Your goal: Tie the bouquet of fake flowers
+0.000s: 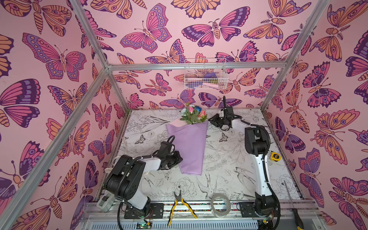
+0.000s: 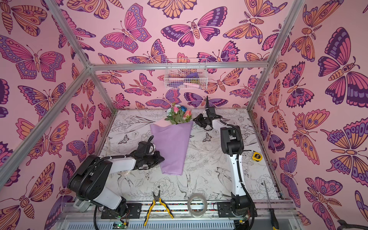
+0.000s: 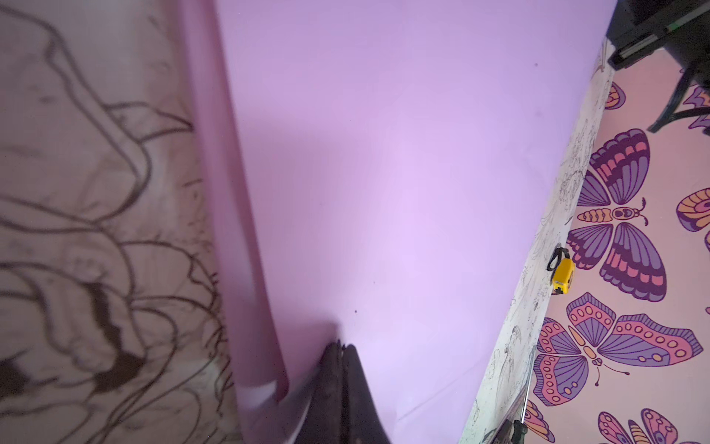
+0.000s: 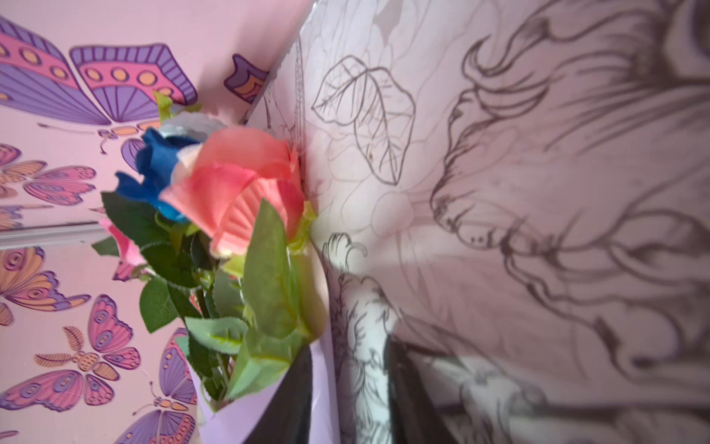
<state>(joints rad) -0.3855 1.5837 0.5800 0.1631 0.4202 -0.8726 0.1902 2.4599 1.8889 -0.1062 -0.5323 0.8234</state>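
The bouquet (image 1: 189, 143) (image 2: 172, 145) is a lilac paper cone lying on the table, wide end toward the back wall. The fake flowers (image 1: 193, 114) (image 2: 178, 115) stick out of that end, and the coral-pink and blue heads show in the left part of the right wrist view (image 4: 230, 192). My left gripper (image 1: 178, 159) (image 2: 160, 158) is at the cone's lower left side. It is shut, its tips (image 3: 342, 346) against the lilac paper (image 3: 384, 173). My right gripper (image 1: 214, 121) (image 4: 349, 384) is at the cone's upper right corner. It is open, with the paper's edge standing between its fingers (image 4: 296, 396).
Yellow-handled pliers (image 1: 180, 203) and a roll of clear tape (image 1: 221, 205) lie at the front edge. A screwdriver (image 1: 292, 203) lies at the front right. A yellow tape measure (image 1: 274, 156) sits by the right wall. A wire basket (image 1: 206, 77) hangs on the back wall.
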